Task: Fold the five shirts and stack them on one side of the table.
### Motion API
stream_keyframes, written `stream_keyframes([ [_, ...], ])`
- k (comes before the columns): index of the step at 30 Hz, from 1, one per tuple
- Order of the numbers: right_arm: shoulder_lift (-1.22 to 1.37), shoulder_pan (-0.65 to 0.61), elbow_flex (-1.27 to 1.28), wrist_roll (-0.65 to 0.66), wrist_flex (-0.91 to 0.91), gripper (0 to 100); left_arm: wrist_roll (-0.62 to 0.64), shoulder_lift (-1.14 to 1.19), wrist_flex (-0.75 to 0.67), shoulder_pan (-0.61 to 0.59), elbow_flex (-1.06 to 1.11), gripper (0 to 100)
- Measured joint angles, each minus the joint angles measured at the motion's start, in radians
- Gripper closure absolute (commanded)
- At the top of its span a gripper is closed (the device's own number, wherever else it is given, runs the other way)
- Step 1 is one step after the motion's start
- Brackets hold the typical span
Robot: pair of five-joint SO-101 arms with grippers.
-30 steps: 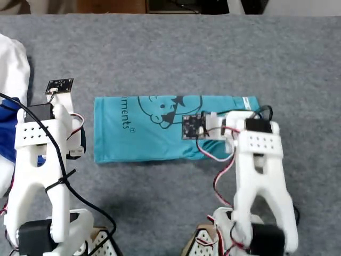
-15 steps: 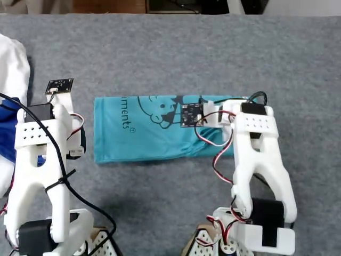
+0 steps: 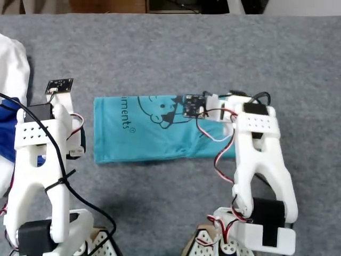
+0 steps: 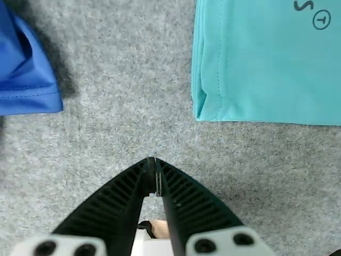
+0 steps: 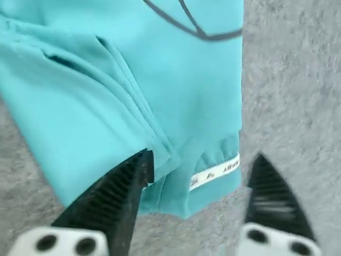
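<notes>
The teal shirt [image 3: 144, 133] lies in the middle of the grey table [image 3: 176, 48], folded into a long band with its print facing up. The right arm [image 3: 258, 154] stands over the collar end of the band. There the right gripper [image 5: 203, 156] is spread wide and grasps nothing. One finger [image 5: 128, 186] is above the gathered folds, and the other is past the shirt's edge, over the table. A small white label [image 5: 216, 169] shows between them. The left arm [image 3: 40, 154] is beside the other end of the shirt. The left gripper [image 4: 154, 164] is clenched with nothing between its tips, above bare table between the teal shirt's corner and a blue shirt [image 4: 24, 74]. A white cloth [image 3: 13, 58] lies near the blue shirt.
</notes>
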Motion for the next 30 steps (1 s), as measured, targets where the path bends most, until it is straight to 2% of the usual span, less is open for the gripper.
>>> stream_keyframes([
  [2,0.0,0.021,0.0,-0.017,0.026,99.8,0.0,0.0,0.0,0.0,0.0,98],
  [5,0.0,0.063,-0.02,-0.109,0.037,98.4,0.0,0.0,-0.008,0.0,0.0,97],
  [12,-0.035,0.244,-0.114,-0.433,0.04,98.3,0.046,0.066,-0.031,0.0,-0.038,82],
  [19,0.06,0.284,-0.121,-0.787,-0.063,98.3,0.097,0.302,-0.02,0.015,-0.215,79],
  [24,0.166,0.313,-0.121,-0.882,-0.203,98.3,0.101,0.442,-0.018,0.029,-0.336,78],
  [30,0.267,0.33,-0.121,-0.91,-0.311,98.3,0.103,0.583,-0.046,0.048,-0.483,78],
])
